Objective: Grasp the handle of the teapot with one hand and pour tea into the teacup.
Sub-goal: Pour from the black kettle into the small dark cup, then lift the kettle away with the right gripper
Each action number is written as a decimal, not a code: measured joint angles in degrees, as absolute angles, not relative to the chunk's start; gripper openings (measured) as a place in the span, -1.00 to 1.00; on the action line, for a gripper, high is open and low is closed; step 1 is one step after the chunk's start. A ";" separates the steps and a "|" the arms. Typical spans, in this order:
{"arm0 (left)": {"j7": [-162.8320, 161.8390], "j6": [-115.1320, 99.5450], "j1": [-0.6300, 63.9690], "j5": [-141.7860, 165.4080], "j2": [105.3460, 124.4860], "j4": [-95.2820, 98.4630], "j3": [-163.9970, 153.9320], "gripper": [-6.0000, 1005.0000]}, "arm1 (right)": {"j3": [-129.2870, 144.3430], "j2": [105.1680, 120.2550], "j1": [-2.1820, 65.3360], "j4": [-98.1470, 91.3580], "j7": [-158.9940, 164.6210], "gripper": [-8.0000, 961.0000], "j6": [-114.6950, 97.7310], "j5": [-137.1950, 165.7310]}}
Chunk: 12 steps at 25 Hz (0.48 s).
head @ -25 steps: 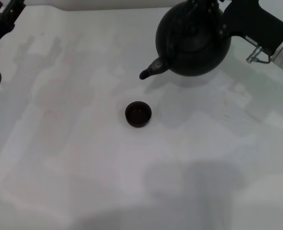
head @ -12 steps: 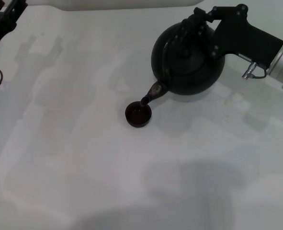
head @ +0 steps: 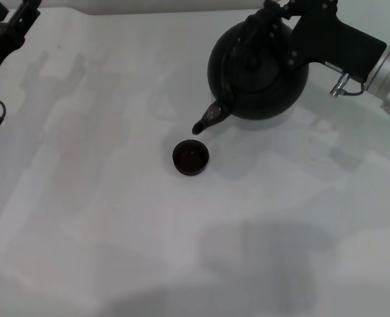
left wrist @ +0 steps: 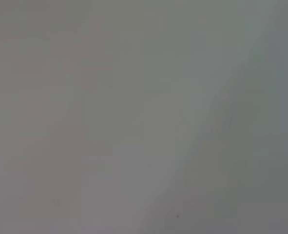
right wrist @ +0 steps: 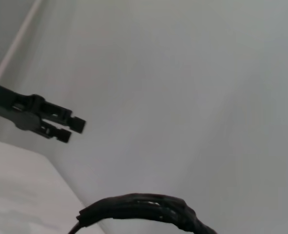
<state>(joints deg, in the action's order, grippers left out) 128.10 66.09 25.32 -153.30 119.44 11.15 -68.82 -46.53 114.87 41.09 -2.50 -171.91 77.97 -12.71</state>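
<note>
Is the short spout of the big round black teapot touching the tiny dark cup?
Apart. In the head view, bare white table shows between the spout tip of the black teapot and the small dark teacup.

teapot [head: 257,69] behind-right of teacup [head: 191,157]

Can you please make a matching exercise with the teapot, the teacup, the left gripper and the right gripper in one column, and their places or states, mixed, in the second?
1. teapot
2. teacup
3. left gripper
4. right gripper

a. parked at the table's far left corner
b. standing on the table, below the spout
c. closed on the handle
d. lifted and tilted, spout down

Pairs: 1-d, 2-b, 3-a, 4-c
</note>
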 joint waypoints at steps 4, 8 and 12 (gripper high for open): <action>128.18 66.09 25.53 -153.54 119.44 10.99 -68.82 0.72 | -46.51 115.21 41.14 -2.61 -171.91 -0.74 77.54 -16.49; 128.21 66.09 25.66 -153.57 119.44 10.99 -68.71 0.72 | -46.44 115.20 41.12 -2.87 -171.89 -0.74 77.47 -17.74; 128.31 66.10 25.71 -153.60 119.44 10.99 -68.67 0.71 | -45.39 114.98 40.78 -3.14 -171.88 -0.74 78.25 -17.46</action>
<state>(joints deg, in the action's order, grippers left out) 128.31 66.10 25.71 -153.60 119.44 10.99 -68.67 -45.39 114.98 40.78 -3.14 -171.88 78.25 -17.46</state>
